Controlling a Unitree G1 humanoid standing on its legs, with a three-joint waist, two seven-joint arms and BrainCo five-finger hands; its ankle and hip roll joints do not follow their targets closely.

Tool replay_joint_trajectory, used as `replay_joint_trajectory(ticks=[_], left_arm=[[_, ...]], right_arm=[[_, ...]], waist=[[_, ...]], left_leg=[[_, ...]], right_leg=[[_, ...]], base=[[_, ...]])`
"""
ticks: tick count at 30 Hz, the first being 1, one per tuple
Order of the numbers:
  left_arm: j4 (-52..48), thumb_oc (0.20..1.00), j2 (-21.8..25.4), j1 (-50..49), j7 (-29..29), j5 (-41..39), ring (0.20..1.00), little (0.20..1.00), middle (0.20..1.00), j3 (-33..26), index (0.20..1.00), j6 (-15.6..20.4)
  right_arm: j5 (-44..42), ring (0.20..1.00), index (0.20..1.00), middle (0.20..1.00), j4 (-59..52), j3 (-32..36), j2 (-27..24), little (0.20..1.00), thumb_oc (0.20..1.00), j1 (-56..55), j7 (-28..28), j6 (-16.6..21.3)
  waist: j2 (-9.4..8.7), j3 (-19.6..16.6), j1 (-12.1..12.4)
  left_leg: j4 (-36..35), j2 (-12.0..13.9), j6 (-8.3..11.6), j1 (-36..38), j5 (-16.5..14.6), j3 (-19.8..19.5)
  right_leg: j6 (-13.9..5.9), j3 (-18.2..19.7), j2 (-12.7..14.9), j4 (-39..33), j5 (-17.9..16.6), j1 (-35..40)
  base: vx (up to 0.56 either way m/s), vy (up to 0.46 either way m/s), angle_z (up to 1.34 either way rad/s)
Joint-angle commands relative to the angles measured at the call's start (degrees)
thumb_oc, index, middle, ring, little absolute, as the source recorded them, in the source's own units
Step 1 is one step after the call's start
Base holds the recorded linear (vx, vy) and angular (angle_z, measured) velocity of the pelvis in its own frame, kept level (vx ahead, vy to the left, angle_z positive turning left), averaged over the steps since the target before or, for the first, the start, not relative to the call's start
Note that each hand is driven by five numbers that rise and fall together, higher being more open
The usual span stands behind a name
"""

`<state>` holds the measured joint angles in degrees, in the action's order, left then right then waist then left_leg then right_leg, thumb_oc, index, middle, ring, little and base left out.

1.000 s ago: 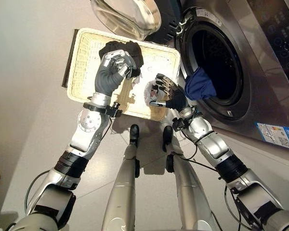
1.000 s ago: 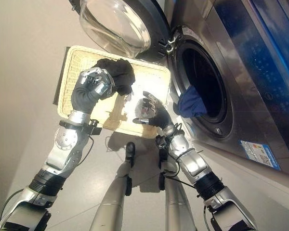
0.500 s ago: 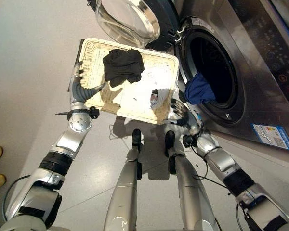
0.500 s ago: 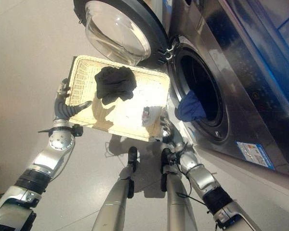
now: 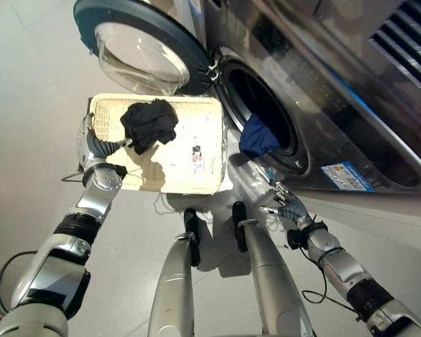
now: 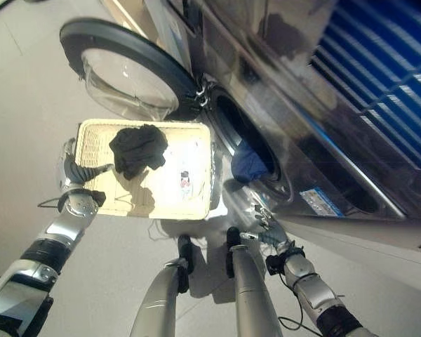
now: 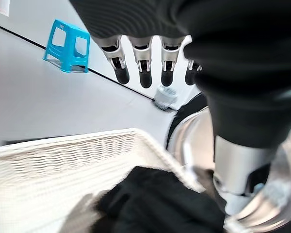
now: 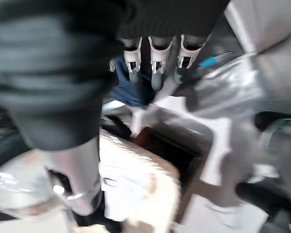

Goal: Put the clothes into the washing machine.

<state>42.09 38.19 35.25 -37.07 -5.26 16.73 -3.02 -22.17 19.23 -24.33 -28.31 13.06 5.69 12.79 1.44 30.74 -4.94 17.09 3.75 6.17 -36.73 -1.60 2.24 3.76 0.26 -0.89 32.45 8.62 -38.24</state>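
The left hand (image 5: 92,144) is hanging with relaxed, empty fingers beside the wicker basket (image 5: 212,133), where a black garment (image 5: 149,123) is lying. A blue garment (image 5: 257,139) is drooping over the washing machine (image 5: 323,105) opening and risks sliding out. The right hand (image 5: 288,206) is hovering slack and empty.

We see our left hand (image 5: 92,144) at nine o'clock beside the wicker basket (image 5: 112,112), fingers relaxed. A black garment (image 5: 149,123) lies in it. At two o'clock, blue cloth (image 5: 258,140) hangs from the washing machine (image 5: 337,112) opening. Our right hand (image 5: 286,205) hovers, fingers spread, at four o'clock.
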Motion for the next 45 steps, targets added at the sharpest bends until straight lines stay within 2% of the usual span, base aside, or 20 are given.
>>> replay_joint_trajectory(ticks=[1, 4, 5, 7, 8, 9, 10, 11, 12, 14, 16, 20, 27, 33, 35, 37, 39, 40, 42, 45], left_arm=[[0.31, 1.000, 0.83, -0.16, -0.40, 0.74, 1.000, 1.000, 1.000, -1.44, 1.000, 1.14], [0.31, 1.000, 0.83, -0.16, -0.40, 0.74, 1.000, 1.000, 1.000, -1.44, 1.000, 1.14], [7.51, 1.000, 1.95, 4.68, 5.75, -4.41, 1.000, 1.000, 1.000, -2.04, 1.000, -0.23], [7.51, 1.000, 1.95, 4.68, 5.75, -4.41, 1.000, 1.000, 1.000, -2.04, 1.000, -0.23], [13.41, 1.000, 1.96, 7.12, 10.51, -3.58, 1.000, 1.000, 1.000, -1.12, 1.000, -0.23], [16.99, 1.000, 1.80, 7.71, 15.70, -7.37, 1.000, 1.000, 1.000, -0.16, 1.000, 0.53], [17.62, 1.000, 1.86, 7.90, 17.11, -8.27, 1.000, 1.000, 1.000, 0.46, 1.000, 0.41], [18.32, 1.000, 2.01, 9.09, 18.17, -9.26, 1.000, 1.000, 1.000, 1.01, 1.000, 0.51], [18.39, 1.000, 1.32, 9.86, 20.10, -10.03, 1.000, 1.000, 1.000, 2.64, 1.000, 0.38], [18.09, 1.000, 1.09, 10.52, 22.34, -9.77, 1.000, 1.000, 1.000, 4.56, 1.000, -0.13], [16.30, 1.000, 0.48, 10.73, 22.60, -9.32, 1.000, 1.000, 1.000, 5.78, 1.000, 0.21], [15.55, 1.000, -0.40, 12.84, 23.57, -8.69, 1.000, 1.000, 1.000, 8.26, 1.000, -0.11], [13.51, 1.000, -1.05, 13.15, 21.06, -8.84, 1.000, 1.000, 1.000, 9.01, 1.000, -0.59], [11.70, 1.000, -1.75, 10.85, 14.98, -7.70, 1.000, 1.000, 1.000, 7.38, 1.000, 0.63], [11.22, 1.000, -1.71, 9.80, 12.42, -6.99, 1.000, 1.000, 1.000, 6.65, 1.000, 2.16], [8.87, 1.000, -1.56, 6.93, 4.87, -7.70, 1.000, 1.000, 1.000, 3.84, 1.000, 6.95], [7.26, 1.000, -1.73, 4.94, 2.55, -10.86, 1.000, 1.000, 1.000, 0.86, 1.000, 10.50], [5.55, 1.000, -2.33, 2.83, 0.82, -12.50, 1.000, 1.000, 1.000, -1.55, 1.000, 14.26], [1.58, 1.000, -4.25, -2.36, 1.11, -14.68, 1.000, 1.000, 1.000, -5.84, 1.000, 19.52], [-1.61, 1.000, -6.13, -6.29, 0.83, -14.78, 1.000, 1.000, 1.000, -8.14, 1.000, 22.43]], right_arm=[[1.06, 1.000, 1.000, 1.000, -4.21, 2.44, 0.67, 1.000, 1.000, -0.37, -0.54, 8.80], [1.06, 1.000, 1.000, 1.000, -4.21, 2.44, 0.67, 1.000, 1.000, -0.37, -0.54, 8.80], [-0.51, 1.000, 1.000, 1.000, -2.85, 2.37, 0.29, 1.000, 1.000, 2.35, 1.66, 7.74], [-0.51, 1.000, 1.000, 1.000, -2.85, 2.37, 0.29, 1.000, 1.000, 2.35, 1.66, 7.74], [-2.36, 1.000, 1.000, 1.000, -4.98, 1.88, 1.15, 1.000, 1.000, 3.88, 3.81, 4.39], [-0.21, 1.000, 1.000, 1.000, -6.20, 1.45, 2.11, 1.000, 1.000, 5.76, 3.19, 1.23], [0.39, 1.000, 1.000, 1.000, -6.10, 1.17, 2.15, 1.000, 1.000, 5.71, 3.12, 1.12], [1.11, 1.000, 1.000, 1.000, -5.82, 1.07, 2.21, 1.000, 1.000, 6.79, 2.83, 1.24], [1.40, 1.000, 1.000, 1.000, -5.46, 0.58, 2.07, 1.000, 1.000, 7.38, 2.50, 1.58], [0.69, 1.000, 1.000, 1.000, -5.60, 0.40, 1.51, 1.000, 1.000, 7.62, 2.48, 1.59], [-0.20, 1.000, 1.000, 1.000, -5.48, 0.64, 0.61, 1.000, 1.000, 8.28, 2.82, 1.60], [-2.00, 1.000, 1.000, 1.000, -5.22, 0.51, -0.42, 1.000, 1.000, 9.90, 4.20, 1.49], [-2.30, 1.000, 1.000, 1.000, -5.97, -0.02, -1.07, 1.000, 1.000, 10.03, 5.64, 0.74], [-1.74, 1.000, 1.000, 1.000, -5.24, 0.08, -0.39, 1.000, 1.000, 8.49, 6.25, 2.28], [-1.64, 1.000, 1.000, 1.000, -5.42, 0.17, -0.33, 1.000, 1.000, 7.90, 6.32, 2.60], [-2.17, 1.000, 1.000, 1.000, -5.40, 0.69, -0.40, 1.000, 1.000, 6.43, 6.24, 3.67], [-2.27, 1.000, 1.000, 1.000, -5.40, 1.32, -0.30, 1.000, 1.000, 5.24, 6.06, 4.36], [-1.72, 1.000, 1.000, 1.000, -5.29, 1.88, 0.27, 1.000, 1.000, 3.97, 6.14, 5.35], [-0.79, 1.000, 1.000, 1.000, -4.74, 3.32, 1.97, 1.000, 1.000, 1.44, 6.28, 6.92], [-0.49, 1.000, 1.000, 1.000, -4.51, 4.61, 3.09, 1.000, 1.000, -0.15, 6.10, 7.62]], waist=[[0.99, -0.94, 1.08], [0.99, -0.94, 1.08], [0.05, -0.94, 1.14], [0.05, -0.94, 1.14], [0.61, -0.94, 0.34], [1.85, -0.94, -0.89], [1.53, -0.94, -1.60], [1.56, -0.94, -1.92], [0.89, -0.94, -3.22], [0.74, -0.94, -4.58], [0.49, -0.94, -4.46], [0.12, -0.94, -4.28], [-0.73, -0.94, -4.10], [-1.49, -0.94, -3.60], [-1.49, -0.94, -3.43], [-1.39, -0.94, -2.68], [-1.23, -0.94, -2.14], [-1.08, -0.94, -1.77], [-0.70, -0.94, -0.85], [-0.45, -0.94, -0.12]], left_leg=[[-4.89, -0.30, 0.26, -2.11, 16.07, 0.58], [-4.89, -0.30, 0.26, -2.11, 16.07, 0.58], [-1.53, -2.30, -2.64, 0.16, 7.37, 2.77], [-1.53, -2.30, -2.64, 0.16, 7.37, 2.77], [-3.78, -2.74, -4.06, 3.23, 6.89, 5.81], [-6.39, -3.51, -4.94, 5.06, 5.91, 9.43], [-6.71, -4.38, -4.57, 6.38, 4.36, 9.30], [-7.31, -4.12, -5.04, 5.10, 5.52, 10.53], [-7.78, -5.15, -4.99, 6.15, 3.54, 10.65], [-6.72, -5.57, -5.52, 5.14, 2.52, 10.84], [-6.50, -6.05, -6.14, 2.80, 3.98, 11.23], [-5.82, -6.46, -5.65, 0.41, 4.66, 9.77], [-5.47, -6.09, -5.06, -1.26, 4.99, 9.34], [-5.19, -5.82, -4.83, -1.06, 5.09, 8.67], [-5.17, -5.77, -4.80, -0.66, 5.10, 8.50], [-5.42, -5.77, -4.67, 0.64, 5.37, 7.67], [-5.36, -5.80, -4.57, 1.56, 5.28, 7.02], [-5.44, -5.78, -4.44, 2.42, 5.20, 6.52], [-5.65, -5.81, -4.24, 4.82, 4.84, 5.69], [-6.22, -5.78, -4.20, 6.89, 4.82, 5.16]], right_leg=[[-2.02, -0.63, -1.56, 0.31, 5.27, 5.81], [-2.02, -0.63, -1.56, 0.31, 5.27, 5.81], [-4.56, -1.76, 3.37, 2.01, 3.86, 5.65], [-4.56, -1.76, 3.37, 2.01, 3.86, 5.65], [-6.63, -2.11, 3.63, 8.32, -0.86, 3.04], [-6.72, -4.23, 3.38, 3.35, -3.64, -0.15], [-7.26, -4.01, 3.41, 0.76, -2.05, 0.64], [-6.91, -4.92, 2.77, -4.33, -5.00, -0.88], [-7.63, -4.34, 2.04, -10.17, -5.95, -0.35], [-7.35, -1.82, 0.08, -11.55, -7.50, -1.93], [-6.94, -2.19, 0.47, -14.21, -9.83, -2.77], [-6.87, -2.77, 1.25, -16.83, -11.01, -2.60], [-6.54, -4.09, 1.57, -18.11, -11.44, -3.07], [-5.86, -5.02, 1.16, -17.97, -10.83, -2.34], [-5.72, -5.14, 1.03, -17.64, -10.48, -1.93], [-5.31, -5.36, 0.80, -16.85, -9.56, -0.50], [-5.14, -5.54, 0.86, -16.18, -8.85, 0.45], [-5.05, -5.56, 0.90, -15.72, -8.24, 1.33], [-4.93, -5.97, 1.10, -15.01, -7.18, 3.55], [-4.92, -6.46, 1.28, -14.83, -6.59, 5.60]], base=[[0.16, 0.356, -0.48], [0.11, 0.336, -0.01], [0.16, 0.651, 0.45], [0.17, 0.485, -0.31], [0.32, 0.685, -1.30], [0.42, 0.737, -1.46], [0.17, 0.433, -0.56], [0.13, 0.105, -0.54], [0.05, 0.055, -0.52], [0.09, 0.018, 0.04], [-0.03, -0.077, 0.78], [0.00, -0.090, -0.28], [0.02, -0.091, 0.20], [0.02, -0.110, 0.08], [0.01, -0.101, -0.07], [0.00, -0.151, -0.05], [0.00, -0.121, -0.01], [0.02, -0.119, 0.00], [0.03, -0.124, -0.01], [0.01, -0.098, -0.02]])
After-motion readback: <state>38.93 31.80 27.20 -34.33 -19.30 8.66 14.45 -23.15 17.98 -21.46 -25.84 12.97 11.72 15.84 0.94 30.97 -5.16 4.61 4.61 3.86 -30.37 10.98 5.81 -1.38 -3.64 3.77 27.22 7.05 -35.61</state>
